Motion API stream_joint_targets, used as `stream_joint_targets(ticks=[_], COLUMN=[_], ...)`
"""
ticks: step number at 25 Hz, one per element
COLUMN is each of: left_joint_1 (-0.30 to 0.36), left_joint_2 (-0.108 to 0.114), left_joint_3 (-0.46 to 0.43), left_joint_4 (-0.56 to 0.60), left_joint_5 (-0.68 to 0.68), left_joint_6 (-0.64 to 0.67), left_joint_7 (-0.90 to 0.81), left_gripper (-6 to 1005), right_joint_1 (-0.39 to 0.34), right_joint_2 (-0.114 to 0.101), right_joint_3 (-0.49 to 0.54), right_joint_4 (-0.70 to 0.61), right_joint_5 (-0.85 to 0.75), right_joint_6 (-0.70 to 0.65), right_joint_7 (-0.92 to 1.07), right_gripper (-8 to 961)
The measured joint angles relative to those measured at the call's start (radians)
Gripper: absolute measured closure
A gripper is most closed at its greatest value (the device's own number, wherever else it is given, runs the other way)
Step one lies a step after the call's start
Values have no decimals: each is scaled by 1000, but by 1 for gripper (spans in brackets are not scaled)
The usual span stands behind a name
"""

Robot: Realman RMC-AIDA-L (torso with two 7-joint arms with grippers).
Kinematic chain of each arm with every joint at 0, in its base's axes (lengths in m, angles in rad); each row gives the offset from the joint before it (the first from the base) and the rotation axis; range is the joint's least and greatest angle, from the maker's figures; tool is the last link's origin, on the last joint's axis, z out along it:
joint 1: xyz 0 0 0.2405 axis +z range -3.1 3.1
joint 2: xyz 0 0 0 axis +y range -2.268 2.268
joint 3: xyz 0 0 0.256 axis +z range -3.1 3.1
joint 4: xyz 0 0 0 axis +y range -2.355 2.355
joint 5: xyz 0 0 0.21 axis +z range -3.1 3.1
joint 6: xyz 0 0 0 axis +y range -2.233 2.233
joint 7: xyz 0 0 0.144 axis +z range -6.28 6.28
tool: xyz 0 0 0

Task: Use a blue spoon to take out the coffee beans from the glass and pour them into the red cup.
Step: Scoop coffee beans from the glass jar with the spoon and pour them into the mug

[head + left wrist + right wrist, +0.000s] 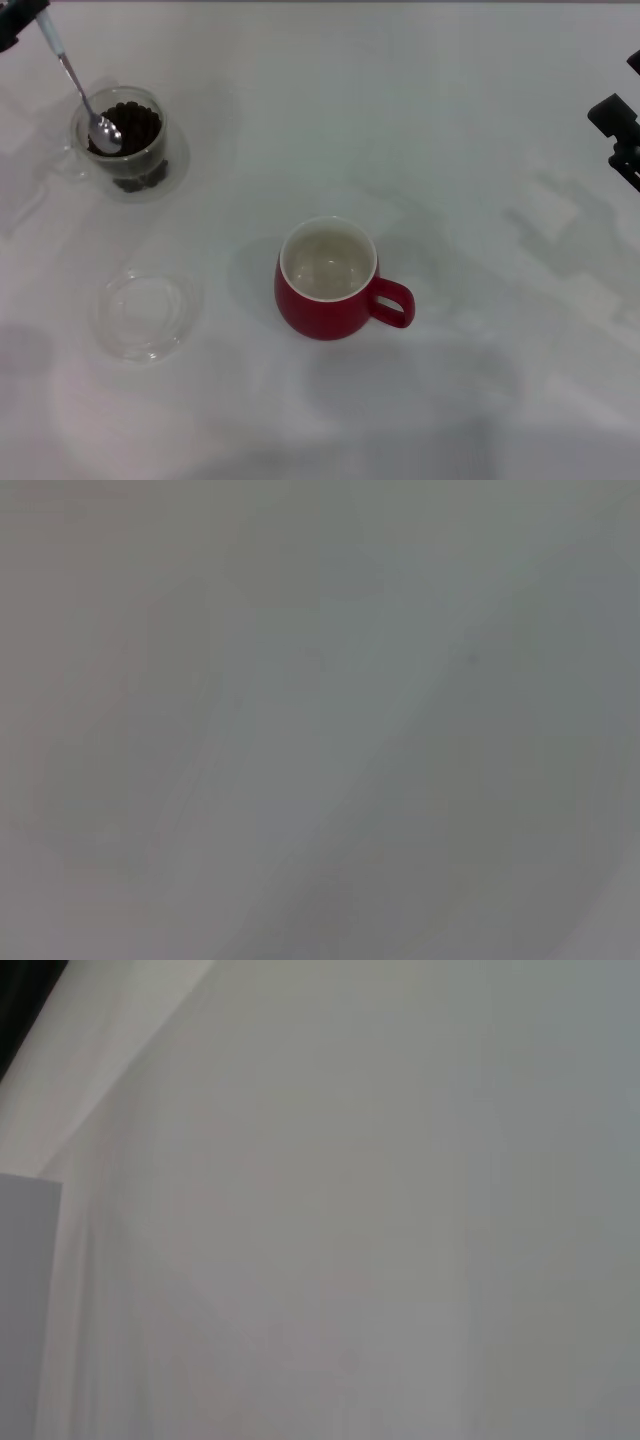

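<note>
Lowest in my head view, at lower left, a flat clear glass dish (146,314) lay on the white table (480,120). Just right of it at centre stood the red cup (330,285), cream inside showing nothing in it. At upper left, the glass (128,145) held coffee beans (135,122), the blue spoon (82,92) dipped in. The left gripper (20,22) gripped its handle at the corner, mostly cropped. The right gripper (622,130) sat at the right edge; I couldn't tell its state.

my white table (450,120) carries three things: the glass (125,140) at the far left with coffee beans (135,122) heaped inside, the red cup (330,285) near the middle with its handle to my right, and a flat clear dish (147,315) at the near left.
</note>
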Motion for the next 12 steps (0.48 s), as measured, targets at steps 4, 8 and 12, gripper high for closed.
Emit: stream_joint_targets(ticks=[4,8,12], left_joint_1=[14,23,26], left_joint_2=[-11,-17,-23], left_joint_3=[0,0,0], left_joint_4=[0,0,23], left_joint_5=[-1,-7,-19], left_joint_6=[-12,-21,-72], left_joint_7=[5,10,-14], left_gripper=[874,874,874], right_joint_1=[1,12,14], right_joint_2=[-4,-5,-6], right_joint_3=[0,0,0], right_joint_4=[-1,1,-2], right_joint_5=[0,0,0], right_joint_6=[6,14,16], right_joint_7=[6,18,25], right_gripper=[258,257,257])
